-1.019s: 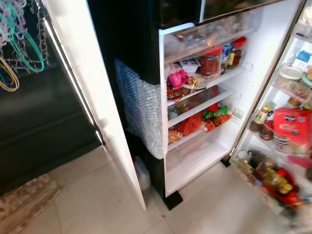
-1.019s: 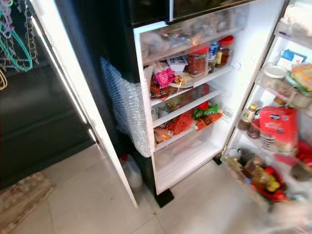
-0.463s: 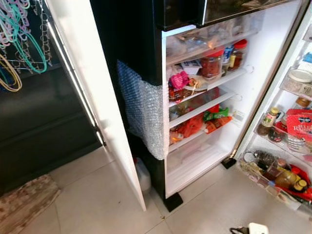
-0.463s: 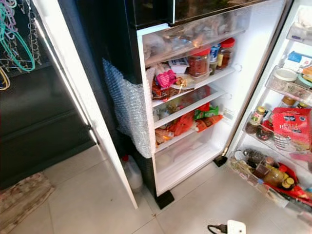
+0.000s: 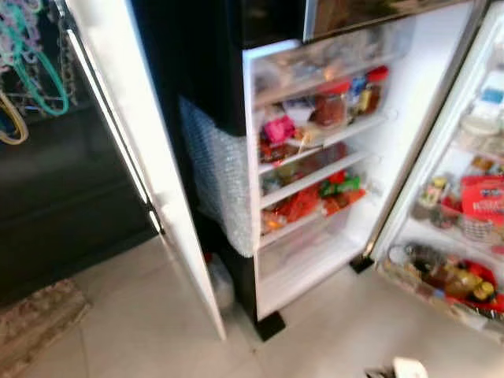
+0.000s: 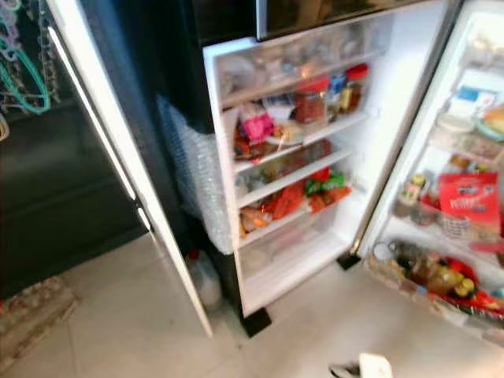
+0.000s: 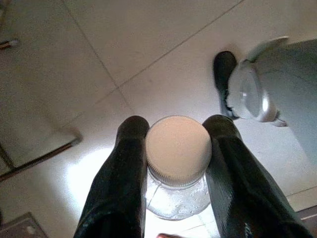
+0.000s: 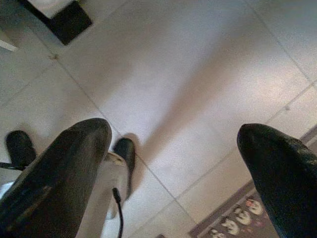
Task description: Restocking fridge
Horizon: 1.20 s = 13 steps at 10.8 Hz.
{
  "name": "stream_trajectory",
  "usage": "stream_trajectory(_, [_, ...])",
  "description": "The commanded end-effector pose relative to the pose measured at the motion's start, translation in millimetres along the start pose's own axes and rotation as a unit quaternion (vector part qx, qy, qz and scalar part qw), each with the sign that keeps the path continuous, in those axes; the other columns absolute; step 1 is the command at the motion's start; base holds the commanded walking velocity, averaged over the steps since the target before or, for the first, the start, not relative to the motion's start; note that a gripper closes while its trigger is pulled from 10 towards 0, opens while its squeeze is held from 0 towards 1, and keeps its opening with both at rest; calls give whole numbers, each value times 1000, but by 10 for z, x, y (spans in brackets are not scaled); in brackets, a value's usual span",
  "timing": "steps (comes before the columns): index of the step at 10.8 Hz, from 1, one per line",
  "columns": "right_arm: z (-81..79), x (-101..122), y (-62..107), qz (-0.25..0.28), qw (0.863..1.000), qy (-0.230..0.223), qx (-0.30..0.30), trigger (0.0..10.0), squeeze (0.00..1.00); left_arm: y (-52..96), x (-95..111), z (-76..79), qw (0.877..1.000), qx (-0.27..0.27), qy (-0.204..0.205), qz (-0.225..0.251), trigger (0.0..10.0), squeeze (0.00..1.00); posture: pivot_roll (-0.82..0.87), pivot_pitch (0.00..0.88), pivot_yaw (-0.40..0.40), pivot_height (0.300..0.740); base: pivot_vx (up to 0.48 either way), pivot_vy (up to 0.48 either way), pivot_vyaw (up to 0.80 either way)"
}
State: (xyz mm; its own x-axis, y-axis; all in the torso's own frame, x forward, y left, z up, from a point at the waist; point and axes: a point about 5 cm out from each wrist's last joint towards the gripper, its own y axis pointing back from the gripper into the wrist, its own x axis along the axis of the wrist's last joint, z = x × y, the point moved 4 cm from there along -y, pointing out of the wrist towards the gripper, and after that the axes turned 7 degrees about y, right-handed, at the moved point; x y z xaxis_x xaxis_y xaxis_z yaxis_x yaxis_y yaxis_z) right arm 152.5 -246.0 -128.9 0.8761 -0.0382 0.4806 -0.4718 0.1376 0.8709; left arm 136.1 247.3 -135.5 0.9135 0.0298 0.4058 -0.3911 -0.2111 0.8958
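1. Jaws of the left gripper (image 7: 174, 148) are pinching a clear jar (image 7: 179, 196) just below its white lid (image 7: 178, 150), holding it above the tiled floor (image 7: 148, 44)
2. Right gripper (image 8: 176, 163) is hanging over the floor with its fingers spread wide, nothing between them
3. Fridge (image 5: 315, 157) is standing open, its shelves carrying jars and red packets, though blur is hiding detail
4. Door rack (image 5: 465, 260) is holding bottles

Right end effector (image 8: 173, 163) fingers spread wide above tiled floor (image 8: 198, 74).
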Motion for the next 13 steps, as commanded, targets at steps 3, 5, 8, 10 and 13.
stream_trajectory(3, [-63,42,-15,0,1000,13,7,10000,0,5,-51,-18,1000,1,-4,-8,10000,0,29,0,5,740,0,-350,254])
stream_trajectory(5, [-45,72,-19,-1,1000,3,7,10000,0,3,-33,-16,1000,2,2,-5,10000,0,29,0,1,740,0,-352,344])
stream_trajectory(8, [-48,105,-23,5,1000,-3,6,10000,0,2,-20,-22,1000,3,6,-4,10000,0,16,0,10,740,0,-352,0])
stream_trajectory(10, [-54,109,-24,4,1000,-2,7,10000,0,2,-15,-30,1000,4,9,-3,10000,0,19,0,10,740,0,-351,0])
stream_trajectory(13, [-60,106,-24,4,1000,-6,9,10000,0,2,-12,-41,1000,4,11,-1,10000,0,28,0,19,740,0,-352,0])
